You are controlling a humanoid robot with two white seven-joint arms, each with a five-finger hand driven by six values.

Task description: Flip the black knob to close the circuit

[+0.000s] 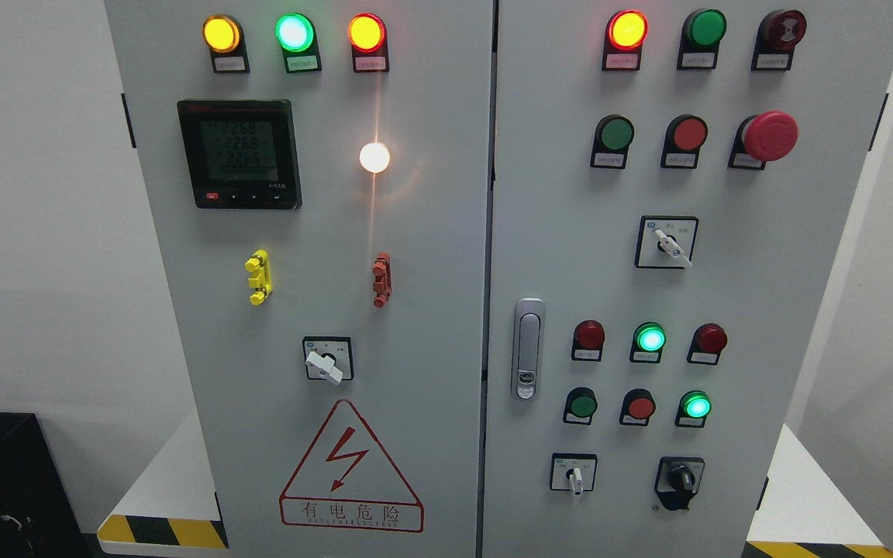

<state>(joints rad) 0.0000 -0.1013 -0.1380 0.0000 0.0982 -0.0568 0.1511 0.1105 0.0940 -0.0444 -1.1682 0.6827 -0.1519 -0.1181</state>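
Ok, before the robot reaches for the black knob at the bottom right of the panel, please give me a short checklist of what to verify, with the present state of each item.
1. Black knob in view, nothing covering it: ok.
2. Both hands in view: not ok, neither hand shows.
3. Knob's present position: its grip stands about upright; whether that means open or closed, cannot tell.
4. Room beside the knob: ok, the white-handled switch sits well apart on its left.
5. Red mushroom button away from the reach path: ok, it is high on the right door.
6. Knob label readable: cannot tell, too small.
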